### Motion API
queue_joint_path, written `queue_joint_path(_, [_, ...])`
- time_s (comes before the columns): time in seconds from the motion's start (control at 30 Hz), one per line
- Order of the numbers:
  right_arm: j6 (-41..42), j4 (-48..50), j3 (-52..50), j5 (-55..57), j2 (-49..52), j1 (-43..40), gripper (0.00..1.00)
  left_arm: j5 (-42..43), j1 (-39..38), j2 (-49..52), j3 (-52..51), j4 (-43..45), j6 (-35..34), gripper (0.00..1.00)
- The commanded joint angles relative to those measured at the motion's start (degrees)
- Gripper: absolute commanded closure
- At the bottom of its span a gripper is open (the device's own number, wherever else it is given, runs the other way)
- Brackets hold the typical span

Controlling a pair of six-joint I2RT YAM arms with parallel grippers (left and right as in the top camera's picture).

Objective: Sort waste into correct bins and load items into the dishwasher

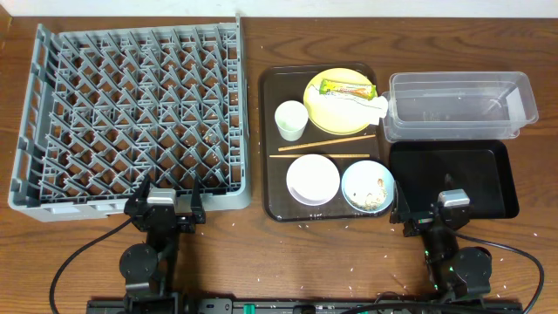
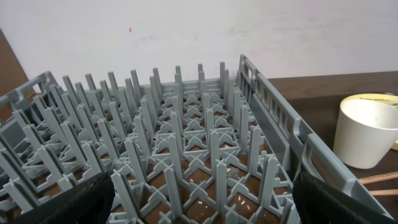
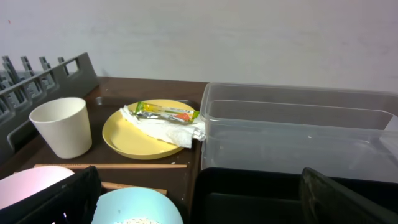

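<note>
Far left on the wooden table (image 1: 261,35) sits the big grey dish rack (image 1: 131,105), with a few white specks lying on its floor between the pegs. The left gripper (image 1: 169,197) hangs at the rack's near edge, its jaws spread wide and nothing between them. Just right of the rack lies the brown serving tray (image 1: 269,131), which carries all the tableware. At its back left the white cup (image 1: 290,119) stands upright. Beside the cup, the yellow plate (image 1: 327,109) holds the green-and-yellow snack wrapper (image 1: 347,88), which rests on a crumpled white paper (image 1: 375,106) that pokes past the plate's right rim toward the tub. Across the middle of the tray lie the two chopsticks (image 1: 327,145), roughly side by side and slightly splayed. Nearer to me is the pink bowl (image 1: 313,179), and to its right the light blue bowl (image 1: 349,174) with rice grains (image 1: 373,197) in it. More grains are scattered on the table in front of the tray. Right of the serving tray, the clear tub (image 1: 453,80) sits at the back and the black tray (image 1: 462,166) lies just in front of it, though I cannot tell whether they touch. The right gripper (image 1: 445,209) hovers at the black tray's near edge, its left finger close to the blue bowl, jaws wide apart and holding nothing.
</note>
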Motion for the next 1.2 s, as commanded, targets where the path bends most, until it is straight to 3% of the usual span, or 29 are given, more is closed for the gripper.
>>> queue_joint_path(0.0, [0.74,-0.17,-0.17,-0.28,-0.42,-0.92,0.01,0.5,-0.26,-0.33,-0.98,-1.9,0.76,0.08])
queue_joint_path(1.17, [0.74,0.76,-0.17,-0.33,-0.42,-0.92,0.01,0.52,-0.26,-0.33,-0.98,-1.9,0.74,0.07])
